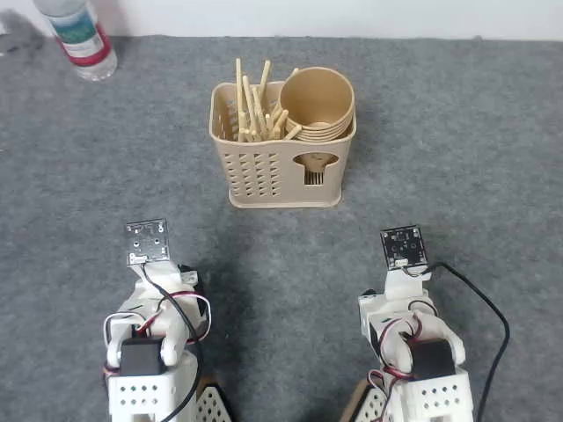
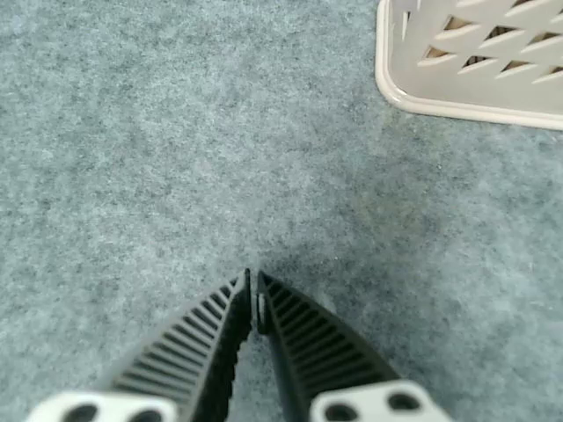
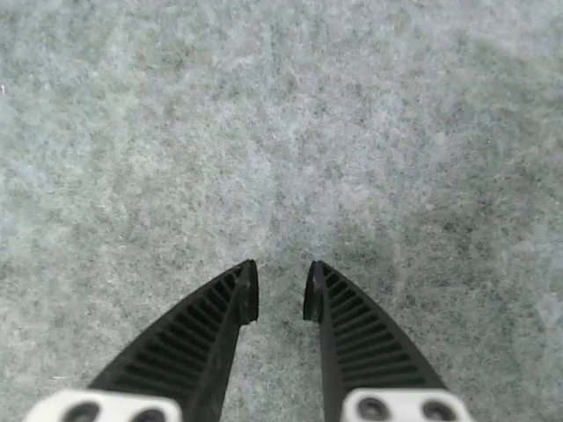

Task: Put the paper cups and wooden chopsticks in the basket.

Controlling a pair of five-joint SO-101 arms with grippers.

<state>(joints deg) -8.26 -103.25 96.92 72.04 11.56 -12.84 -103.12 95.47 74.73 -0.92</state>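
The basket stands in the middle of the bench. The cups sit stacked in its right half. The chopsticks stand in its left half, poking up over the rim and leaning this way and that. So the job looks done, I think. The left arm and the right arm are folded back at the near edge, well apart from the basket. The left tool is closed, with its tips touching, and it has nothing in it. It points down at the bench, with a corner of the basket ahead of it. The right tool is open just a little and has nothing in it too. It hangs over bare bench. A bottle is at the far left edge, away from it all. The best thing now, I think, is to rest and not bump the basket. The chopsticks are tall and loose, so a knock could tip them out. If an arm does go back, it should come from above and go slowly, away from the sticks.
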